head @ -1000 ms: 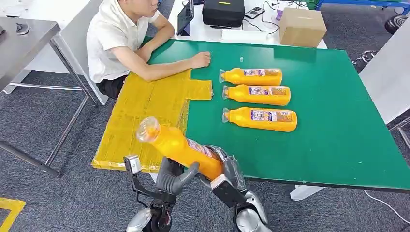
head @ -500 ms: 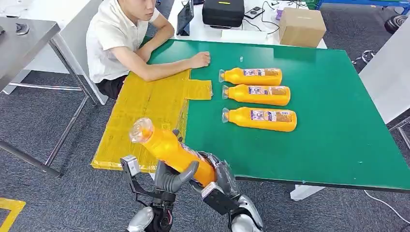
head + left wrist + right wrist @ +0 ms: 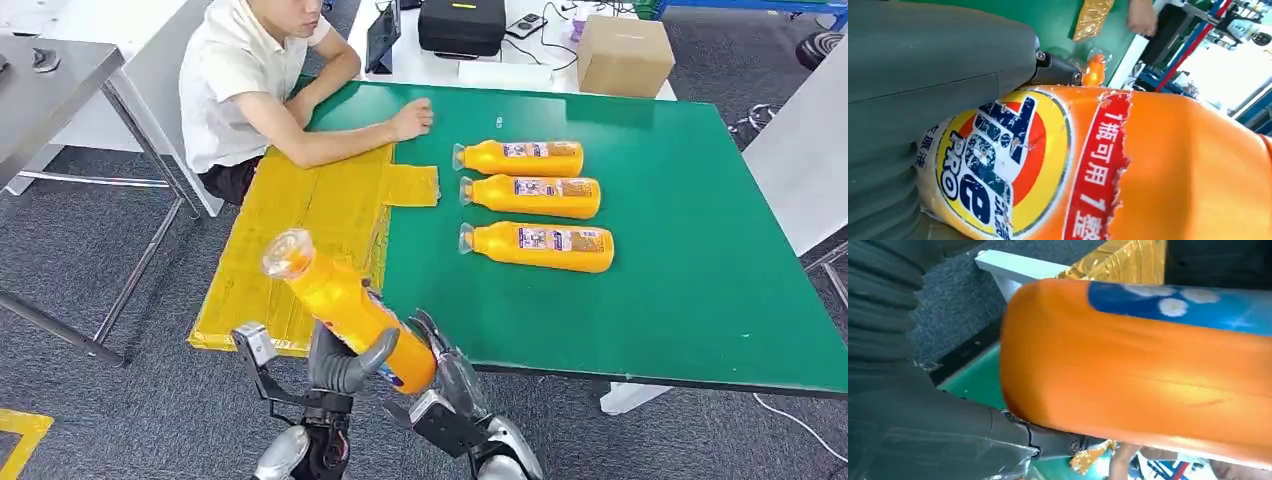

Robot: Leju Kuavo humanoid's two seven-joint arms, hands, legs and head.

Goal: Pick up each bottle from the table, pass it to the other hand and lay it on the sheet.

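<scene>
Held bottle: an orange plastic bottle with a clear cap [image 3: 340,305], tilted, cap toward 11 o'clock, above the near table edge at 6 o'clock; its printed label fills the left wrist view [image 3: 1048,165].
Left hand: the left hand [image 3: 345,362] grasps the bottle's lower body, thick grey thumb across the front.
Right hand: the right hand [image 3: 440,362] touches the bottle's base from the 4 o'clock side; whether it grips I cannot tell.
Sheet: a yellow crinkled sheet [image 3: 300,220] covers the green table [image 3: 680,250] at 9 o'clock.
Waiting bottles: 3 orange bottles [image 3: 535,196] lie side by side at 1 o'clock, caps toward the sheet.
Person: a seated person in a white shirt [image 3: 235,80] at 11 o'clock rests a forearm on the table.
</scene>
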